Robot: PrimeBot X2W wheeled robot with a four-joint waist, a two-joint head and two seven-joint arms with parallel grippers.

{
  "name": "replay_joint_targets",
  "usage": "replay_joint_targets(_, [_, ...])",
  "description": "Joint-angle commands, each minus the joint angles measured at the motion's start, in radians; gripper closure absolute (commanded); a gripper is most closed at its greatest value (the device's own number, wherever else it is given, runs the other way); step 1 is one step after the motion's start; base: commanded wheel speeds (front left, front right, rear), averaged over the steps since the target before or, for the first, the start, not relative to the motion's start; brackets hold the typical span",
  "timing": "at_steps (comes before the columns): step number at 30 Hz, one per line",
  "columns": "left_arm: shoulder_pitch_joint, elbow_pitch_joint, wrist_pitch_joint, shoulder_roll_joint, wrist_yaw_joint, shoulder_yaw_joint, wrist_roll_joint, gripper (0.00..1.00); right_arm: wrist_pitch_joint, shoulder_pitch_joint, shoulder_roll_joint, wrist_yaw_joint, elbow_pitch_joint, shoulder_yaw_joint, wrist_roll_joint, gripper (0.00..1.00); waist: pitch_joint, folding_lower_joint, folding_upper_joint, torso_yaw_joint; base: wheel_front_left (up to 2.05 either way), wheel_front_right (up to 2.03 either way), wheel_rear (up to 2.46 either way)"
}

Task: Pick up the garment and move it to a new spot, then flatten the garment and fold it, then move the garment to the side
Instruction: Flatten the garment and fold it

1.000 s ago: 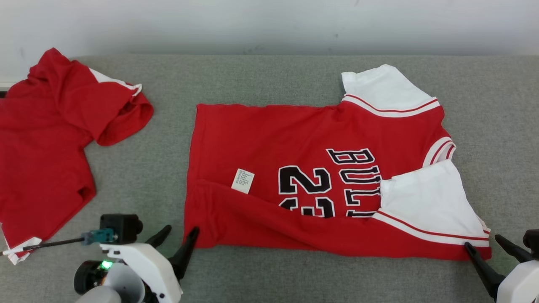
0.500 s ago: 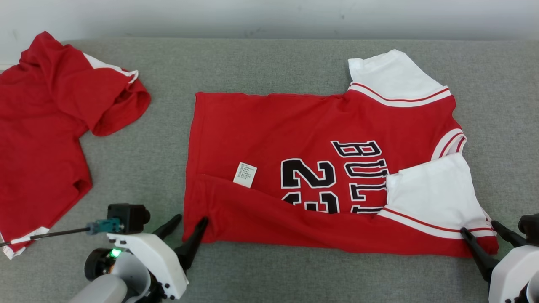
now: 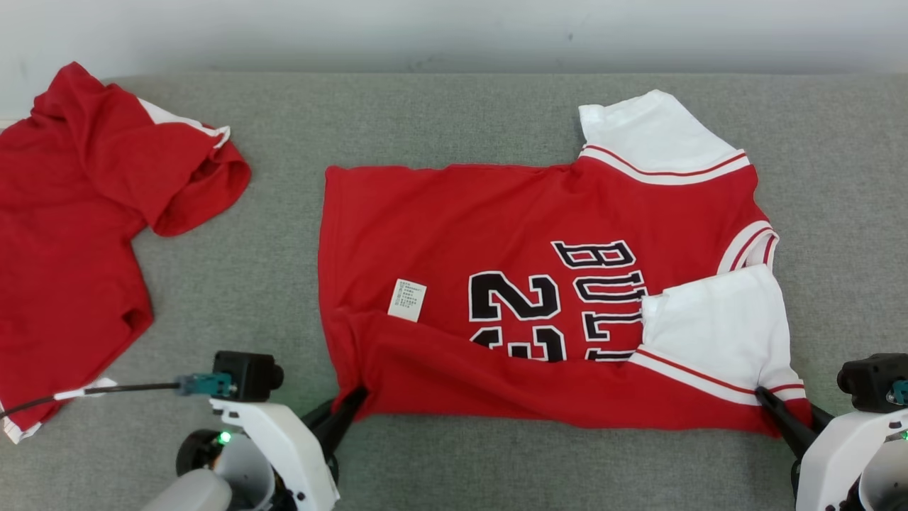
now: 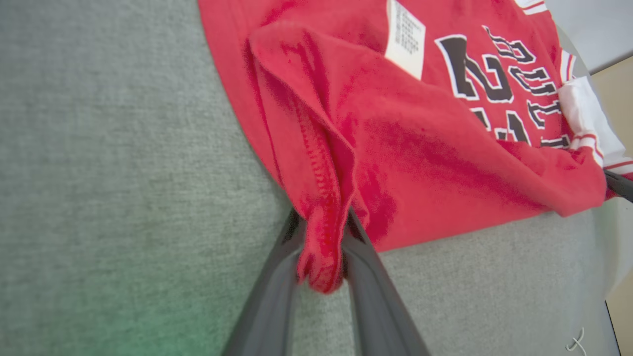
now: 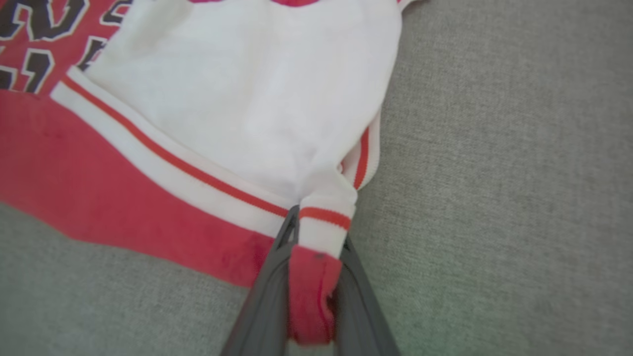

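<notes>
Pinching the near hem corner, the L end effector (image 4: 321, 222) is closed on a bunched bit of the red garment (image 3: 496, 234). The R end effector (image 5: 319, 222) is clamped likewise on the near shoulder corner, by the white sleeve (image 3: 716, 319). The garment lies mid-tabletop (image 3: 454, 106) w/ its near long edge folded over (covers pt of the "23" and "BULLS" print). Care label (image 3: 407, 299) sits just past the fold. Farther back, the 2nd sleeve (image 3: 652, 135) lies flat. Far left: another red shirt (image 3: 71, 213), crumpled, well apart.
</notes>
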Motion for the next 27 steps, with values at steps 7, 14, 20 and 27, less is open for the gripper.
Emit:
replay_joint_targets(7, [0.042, -0.007, 0.045, 0.025, -0.033, -0.004, -0.054, 1.00, 0.010, 0.038, -0.081, -0.001, -0.004, 0.000, 0.090, 1.00, -0.055, 0.0000, 0.0000, -0.003, 0.00, 0.00, 0.00])
replay_joint_targets(14, [0.123, -0.101, 0.118, 0.098, -0.051, 0.009, -0.148, 1.00, 0.071, 0.143, -0.175, -0.001, -0.074, -0.025, 0.159, 1.00, -0.138, 0.0000, 0.0000, -0.008, 0.00, 0.00, 0.00])
replay_joint_targets(20, [0.235, -0.211, 0.127, 0.140, -0.023, -0.005, -0.188, 1.00, 0.117, 0.291, -0.188, -0.001, -0.150, -0.076, 0.205, 1.00, -0.161, 0.0000, 0.0000, -0.018, 0.00, 0.00, 0.00])
replay_joint_targets(27, [0.276, -0.211, 0.084, 0.144, 0.012, -0.030, -0.120, 0.00, 0.143, 0.337, -0.116, -0.001, -0.159, -0.104, 0.174, 0.00, -0.147, 0.0000, 0.0000, -0.024, 0.00, 0.00, 0.00])
